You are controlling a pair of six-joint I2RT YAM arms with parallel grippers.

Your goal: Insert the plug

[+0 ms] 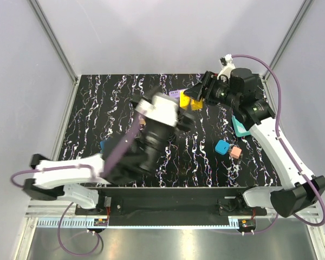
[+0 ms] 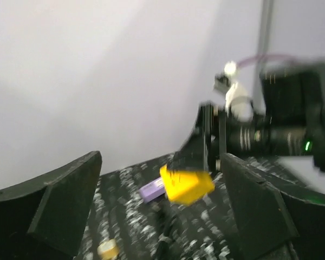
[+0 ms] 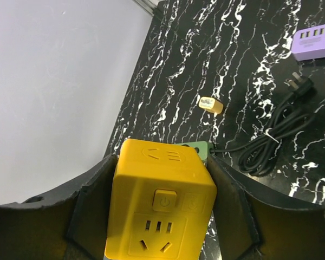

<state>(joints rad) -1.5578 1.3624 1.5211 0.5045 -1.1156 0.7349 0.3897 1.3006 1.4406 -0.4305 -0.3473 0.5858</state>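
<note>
My right gripper point(image 3: 161, 216) is shut on a yellow cube socket point(image 3: 160, 203), held above the table's far side with its outlet face towards the wrist camera. The cube also shows in the top view point(image 1: 189, 101) and, blurred, in the left wrist view point(image 2: 187, 184). A black plug point(image 3: 299, 84) with its coiled cable point(image 3: 273, 138) lies on the table beside a purple power strip point(image 3: 314, 40). My left gripper point(image 2: 162, 216) is open and empty, raised near the table's middle and facing the yellow cube. In the top view the left gripper point(image 1: 184, 120) is blurred.
A small yellow adapter point(image 3: 211, 104) lies on the black marble table point(image 1: 97, 108). A green socket point(image 3: 201, 147) peeks out behind the cube. A blue cube point(image 1: 222, 147), a salmon cube point(image 1: 235, 153) and a teal piece point(image 1: 239, 129) lie at the right. The purple strip point(image 1: 175, 93) is at the far middle.
</note>
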